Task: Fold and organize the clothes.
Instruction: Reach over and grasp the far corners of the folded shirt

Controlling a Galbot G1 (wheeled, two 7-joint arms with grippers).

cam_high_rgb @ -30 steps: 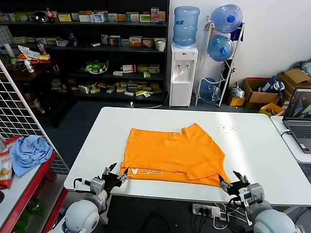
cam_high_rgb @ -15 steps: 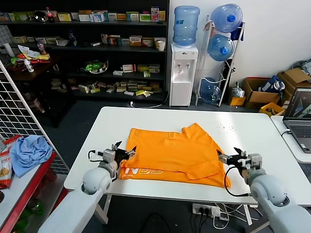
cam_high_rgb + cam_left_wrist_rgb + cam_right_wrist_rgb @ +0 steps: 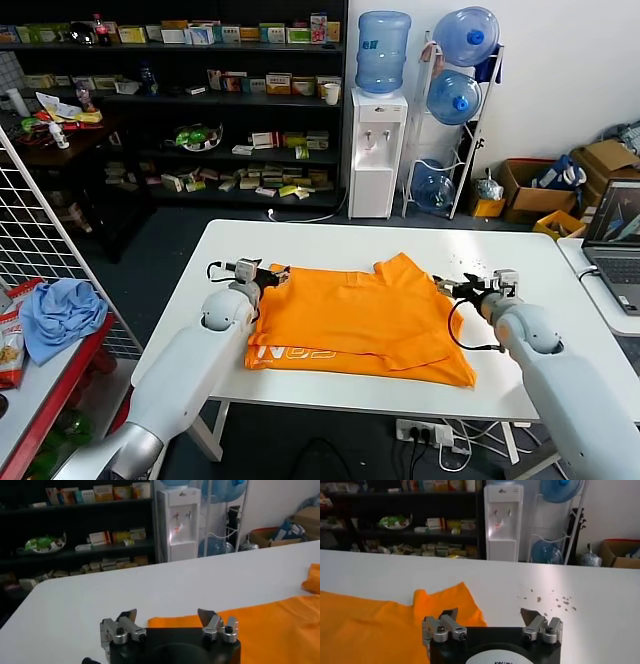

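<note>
The orange T-shirt (image 3: 358, 318) lies flat near the middle of the white bench (image 3: 540, 330), partly folded: an upper layer is doubled over a lower one, whose near strip shows white lettering at the robot's left, and one sleeve pokes out at the far edge. The left pincer (image 3: 271, 274) sits at the shirt's far left corner, its jaws spread wide in the left wrist view (image 3: 167, 616) with the orange hem just ahead of them and nothing gripped. The right pincer (image 3: 448, 289) is at the shirt's right edge just beside the sleeve, equally wide open in the right wrist view (image 3: 492, 614) and holding nothing, the cloth lying beside one finger. Judging by the layout, one fold looks done, while the edges remain uneven and the shirt is far from a compact bundle, so further folds and the tidying seem to remain.
</note>
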